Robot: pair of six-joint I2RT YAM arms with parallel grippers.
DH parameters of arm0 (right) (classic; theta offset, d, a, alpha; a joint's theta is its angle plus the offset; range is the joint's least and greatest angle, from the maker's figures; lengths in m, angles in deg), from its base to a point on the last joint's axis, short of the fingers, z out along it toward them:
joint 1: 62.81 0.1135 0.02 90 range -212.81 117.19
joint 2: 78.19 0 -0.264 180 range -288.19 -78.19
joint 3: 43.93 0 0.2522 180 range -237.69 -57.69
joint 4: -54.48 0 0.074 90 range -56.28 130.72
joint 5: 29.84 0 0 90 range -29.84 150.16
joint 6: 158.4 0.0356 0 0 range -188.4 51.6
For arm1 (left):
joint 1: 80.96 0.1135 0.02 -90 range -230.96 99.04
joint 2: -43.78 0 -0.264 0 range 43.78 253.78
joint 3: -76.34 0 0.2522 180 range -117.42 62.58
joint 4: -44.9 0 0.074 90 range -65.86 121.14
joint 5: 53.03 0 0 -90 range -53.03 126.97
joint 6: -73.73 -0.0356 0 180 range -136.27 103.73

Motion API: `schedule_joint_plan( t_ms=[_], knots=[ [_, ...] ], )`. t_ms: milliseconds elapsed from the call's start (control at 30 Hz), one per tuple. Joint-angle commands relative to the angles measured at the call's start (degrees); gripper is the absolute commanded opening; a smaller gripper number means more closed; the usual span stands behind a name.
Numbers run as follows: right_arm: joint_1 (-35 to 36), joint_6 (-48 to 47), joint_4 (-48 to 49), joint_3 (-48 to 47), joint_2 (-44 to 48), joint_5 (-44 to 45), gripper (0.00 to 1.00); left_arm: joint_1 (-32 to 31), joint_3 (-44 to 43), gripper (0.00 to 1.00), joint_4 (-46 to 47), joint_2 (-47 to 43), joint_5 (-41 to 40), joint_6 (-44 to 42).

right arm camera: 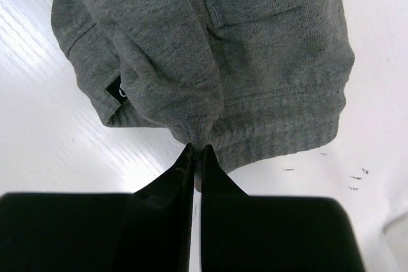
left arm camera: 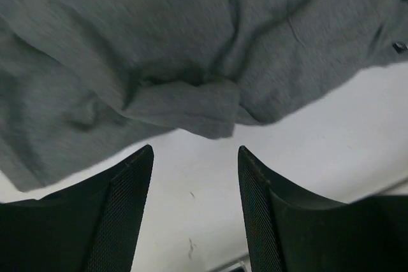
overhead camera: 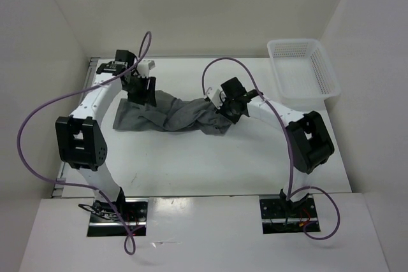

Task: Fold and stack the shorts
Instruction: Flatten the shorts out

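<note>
The grey shorts (overhead camera: 169, 114) lie crumpled across the middle of the white table, stretched between the two arms. My left gripper (overhead camera: 141, 89) hangs over their left end. In the left wrist view it (left arm camera: 195, 157) is open, with bare table between its fingers and a folded edge of the shorts (left arm camera: 191, 109) just beyond the tips. My right gripper (overhead camera: 224, 107) sits at the right end of the shorts. Seen from the right wrist, it (right arm camera: 197, 151) is shut on a pinch of the ribbed hem of the shorts (right arm camera: 255, 113).
A white plastic basket (overhead camera: 301, 68) stands at the back right corner of the table (overhead camera: 191, 164). White walls enclose the table on the left, back and right. Purple cables loop above both arms.
</note>
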Motion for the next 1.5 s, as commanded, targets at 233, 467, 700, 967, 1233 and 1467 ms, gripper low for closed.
schedule_joint_plan(
  t_ms=[233,467,700,967,1233,1467],
  knots=[
    [-0.2,-1.7,1.7,-0.7,2.0,2.9,0.0,-7.3,6.1,0.67,2.2,2.9,-6.5,-0.2],
    [-0.2,-1.7,2.2,-0.7,1.5,2.9,0.0,-12.6,9.6,0.71,11.0,2.9,-16.7,-0.2],
    [-0.2,-1.7,2.2,-0.2,1.5,2.4,0.0,-14.7,12.6,0.49,16.1,5.8,-26.2,-0.2],
    [-0.2,-1.1,2.8,-0.9,2.0,3.5,0.0,-14.7,14.3,0.01,17.3,5.5,-30.7,-0.2],
    [-1.4,1.7,-1.2,-10.3,5.9,3.5,0.0,-11.3,5.7,0.0,14.5,-4.7,-37.8,-0.2],
    [-2.1,6.2,-5.0,-22.9,11.9,3.5,0.0,-6.9,-7.4,0.0,11.1,-13.6,-43.0,-0.2]
  ],
)
